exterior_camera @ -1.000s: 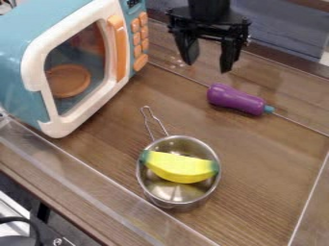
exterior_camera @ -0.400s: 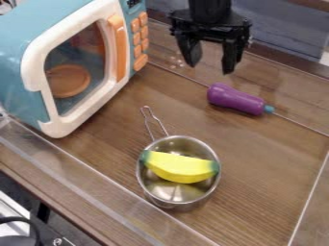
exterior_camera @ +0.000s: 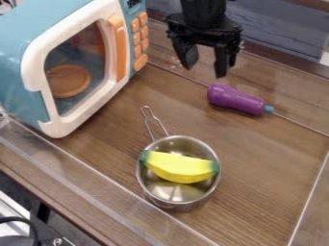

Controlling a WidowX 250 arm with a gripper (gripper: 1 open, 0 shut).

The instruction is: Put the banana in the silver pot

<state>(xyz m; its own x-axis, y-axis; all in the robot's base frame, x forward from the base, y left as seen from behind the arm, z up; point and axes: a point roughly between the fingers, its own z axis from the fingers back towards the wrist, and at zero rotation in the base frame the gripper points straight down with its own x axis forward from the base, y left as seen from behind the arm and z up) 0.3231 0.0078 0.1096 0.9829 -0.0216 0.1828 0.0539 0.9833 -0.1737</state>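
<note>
1 banana [exterior_camera: 182, 167] lies in the silver pot [exterior_camera: 193, 197], slightly tilted, its green tip up by the rim on the handle side. The claw [exterior_camera: 206, 60] is up near the far edge of the table [exterior_camera: 115, 173], its 2 fingers apart with nothing between them. The job looks done, so the main risk is undoing it: a needless second grab could drag the banana out, or an arm sweeping low could snag the wire handle [exterior_camera: 154, 122] and tip the pot. Dropping lower near the eggplant [exterior_camera: 240, 100] might knock it. Count: 1 banana, 1 pot, 1 eggplant, 1 toy microwave [exterior_camera: 77, 62], 1 claw.
</note>
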